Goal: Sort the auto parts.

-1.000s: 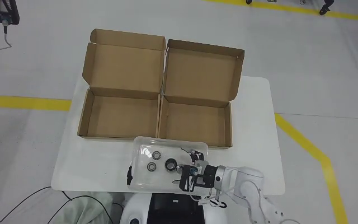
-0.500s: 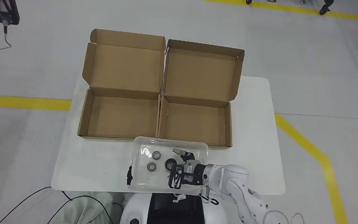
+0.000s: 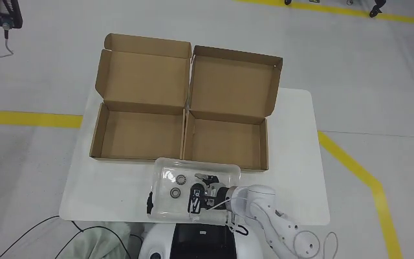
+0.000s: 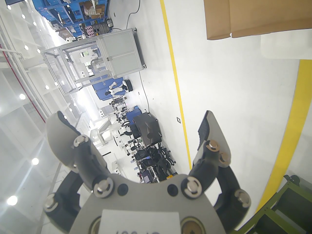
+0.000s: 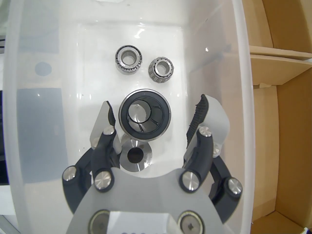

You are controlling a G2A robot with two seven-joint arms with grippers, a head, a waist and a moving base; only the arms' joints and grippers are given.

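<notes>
A clear plastic tray (image 3: 228, 168) at the table's front edge holds the parts. In the right wrist view, two small roller bearings (image 5: 128, 59) (image 5: 161, 70) lie side by side on the tray (image 5: 243, 74) floor. A large black sleeve with a metal rim (image 5: 144, 114) stands nearer the gripper, with a silver cone-shaped part (image 5: 135, 155) beside it. My right gripper (image 5: 154, 103) is closing, down in the tray, one finger on each side of the black sleeve (image 3: 196, 189). My left gripper (image 4: 133, 116) is open and holds nothing, pointing out over the floor.
Two open cardboard boxes, left (image 3: 139, 135) and right (image 3: 225, 144), stand side by side just behind the tray with lids folded back. The white table (image 3: 291, 142) has bare room on the right. A box flap (image 4: 256, 5) shows in the left wrist view.
My right gripper has moved left along the tray, from its right end to the black sleeve, and is now closing. The parts have not shifted.
</notes>
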